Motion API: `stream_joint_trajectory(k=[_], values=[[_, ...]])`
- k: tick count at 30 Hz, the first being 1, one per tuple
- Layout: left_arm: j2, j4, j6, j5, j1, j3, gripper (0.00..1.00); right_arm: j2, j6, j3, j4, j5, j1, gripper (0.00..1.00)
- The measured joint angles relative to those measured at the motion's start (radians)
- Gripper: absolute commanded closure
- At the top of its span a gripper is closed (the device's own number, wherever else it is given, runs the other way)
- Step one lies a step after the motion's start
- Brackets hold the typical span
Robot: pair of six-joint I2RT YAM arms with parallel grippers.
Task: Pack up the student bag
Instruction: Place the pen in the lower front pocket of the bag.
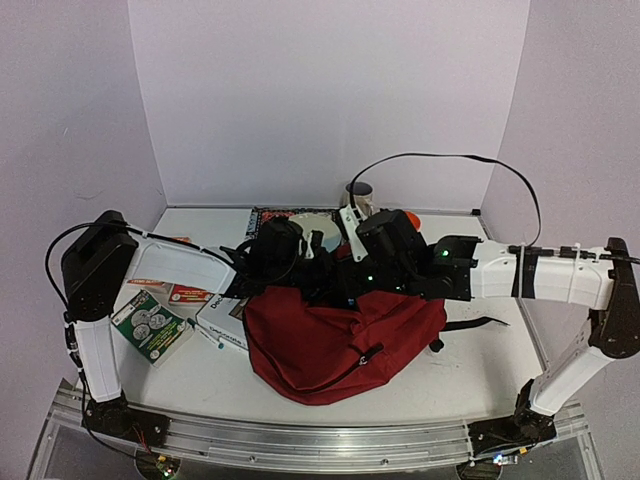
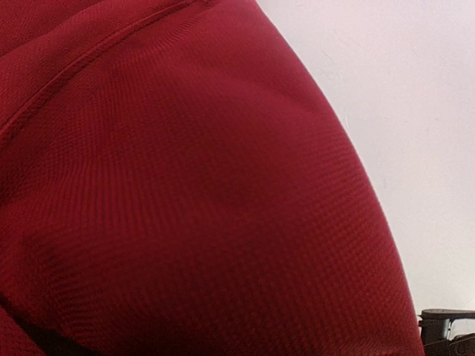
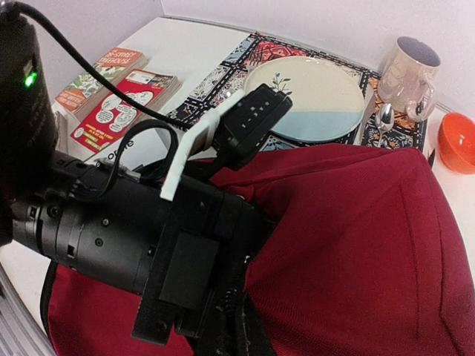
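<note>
Top external view: the bag (image 1: 340,345) lies slumped in the middle of the table (image 1: 480,370). Both my hands meet at its far rim, I judge to work the mouth open for packing. My right hand (image 1: 352,282) is closed, though I can't tell whether it pinches fabric. My left hand (image 1: 298,285) sits close against red cloth, and how far open it is I cannot tell.

Dark-red backpack (image 1: 340,345), one; plate (image 3: 308,96), one; mug (image 3: 410,74), one; orange bowl (image 3: 456,141), one; spoon (image 3: 384,119), one; patterned placemat (image 3: 221,65), one; illustrated booklets (image 3: 128,107), two; green booklet (image 1: 150,325), one; white box (image 1: 222,322), one.
</note>
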Motion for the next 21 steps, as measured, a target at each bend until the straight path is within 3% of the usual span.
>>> stream_joint_trajectory(k=[13,21], values=[[-0.072,0.017,0.063,-0.098,-0.003,-0.068,0.47,0.0,-0.004,-0.03,0.013,0.096,0.003,1.0],[-0.227,0.019,0.157,-0.179,0.001,-0.212,0.29,-0.005,-0.005,-0.061,0.018,0.131,-0.007,1.0]])
